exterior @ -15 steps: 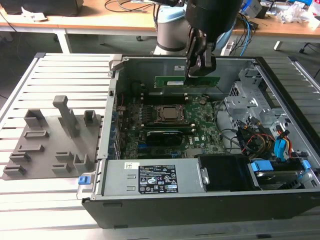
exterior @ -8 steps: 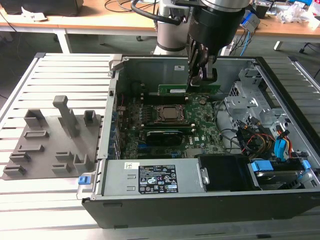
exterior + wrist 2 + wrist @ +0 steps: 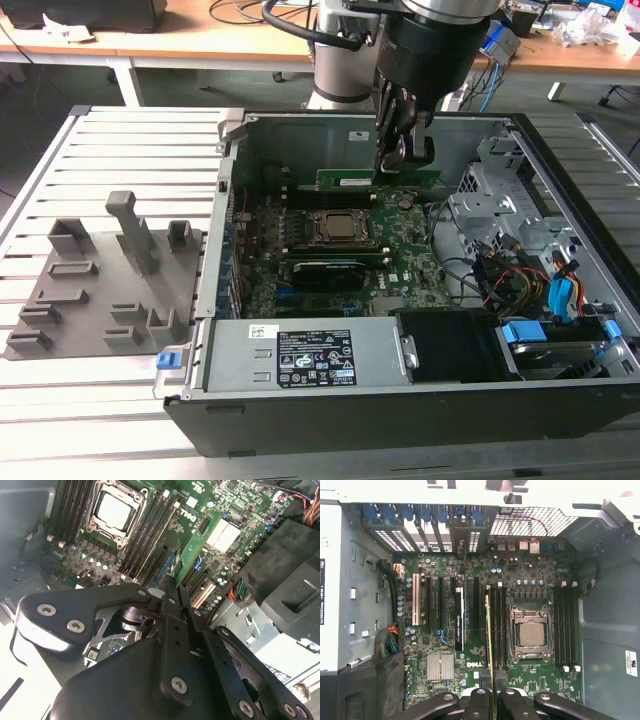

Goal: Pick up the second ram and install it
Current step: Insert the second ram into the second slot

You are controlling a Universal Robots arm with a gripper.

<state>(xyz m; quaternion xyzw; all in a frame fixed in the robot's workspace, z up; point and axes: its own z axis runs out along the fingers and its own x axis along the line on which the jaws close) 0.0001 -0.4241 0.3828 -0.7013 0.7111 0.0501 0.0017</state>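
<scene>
One green ram stick [image 3: 345, 179] hangs with its long edge down inside the open computer case [image 3: 400, 425]. It is pinched at its top edge by the gripper [image 3: 398, 160], whose fingers are drawn narrow on it. In the exterior view it sits at twelve o'clock of the CPU socket [image 3: 340, 228], well above the black memory slots [image 3: 499, 625] just beside the socket; it is not seated. The grey holder tray [image 3: 100, 290] lies on the slatted table [image 3: 130, 130], at nine o'clock of the case.
</scene>
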